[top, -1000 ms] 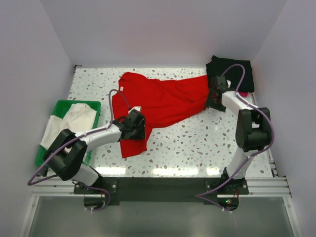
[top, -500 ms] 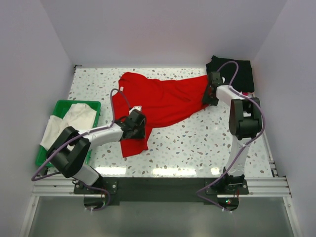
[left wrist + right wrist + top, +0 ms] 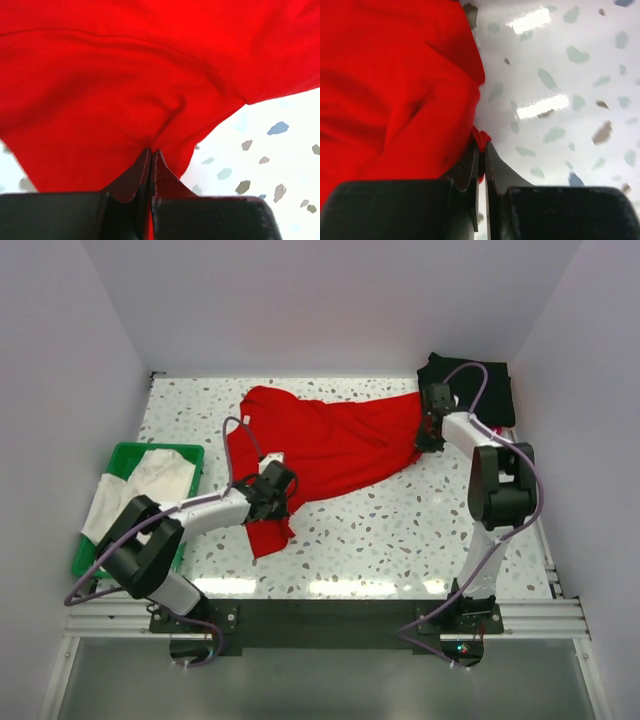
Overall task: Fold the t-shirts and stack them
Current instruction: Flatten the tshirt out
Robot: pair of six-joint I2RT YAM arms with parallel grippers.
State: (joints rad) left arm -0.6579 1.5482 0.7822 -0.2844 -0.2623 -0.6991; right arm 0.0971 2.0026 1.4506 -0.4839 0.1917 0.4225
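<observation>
Judged early: black folded shirts lie at the table's far right corner, white shirt in the green basket, and the red t-shirt lies unfolded mid-table with my left fingers and right fingers each pinching its edge.

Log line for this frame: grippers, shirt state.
left gripper: shut on red shirt | right gripper: shut on red shirt | fold: not yet done

Lab: white-walled enclosure, speckled table
</observation>
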